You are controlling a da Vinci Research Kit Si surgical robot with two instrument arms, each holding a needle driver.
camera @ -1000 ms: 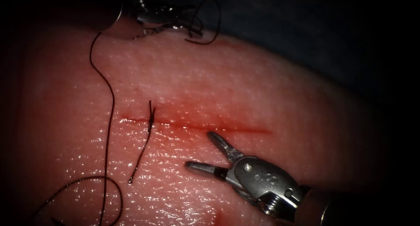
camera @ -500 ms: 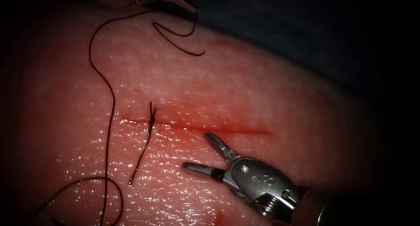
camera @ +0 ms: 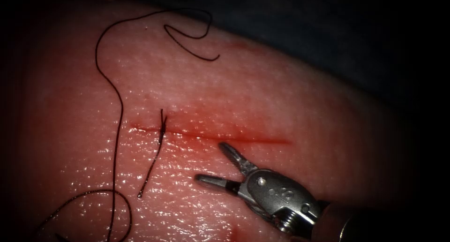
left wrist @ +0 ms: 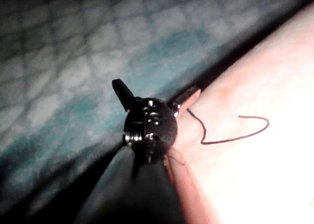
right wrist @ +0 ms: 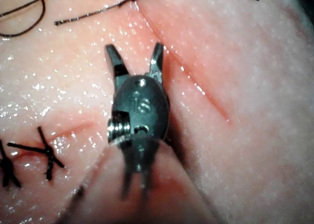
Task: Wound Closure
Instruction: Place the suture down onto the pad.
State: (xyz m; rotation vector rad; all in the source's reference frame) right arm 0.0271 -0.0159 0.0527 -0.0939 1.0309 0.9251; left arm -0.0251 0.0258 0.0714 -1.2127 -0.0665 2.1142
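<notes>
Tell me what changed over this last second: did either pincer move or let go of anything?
The left pincer rose away toward the endoscope view's top edge, jaws open, letting the curled thread end drop onto the tissue. The right pincer stayed almost still, open and empty below the cut. The knotted stitch and long thread stayed put.

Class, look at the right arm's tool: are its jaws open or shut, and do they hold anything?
Open. The right tool has its jaws spread in a V over the tissue, just below the cut, with nothing between them.
</notes>
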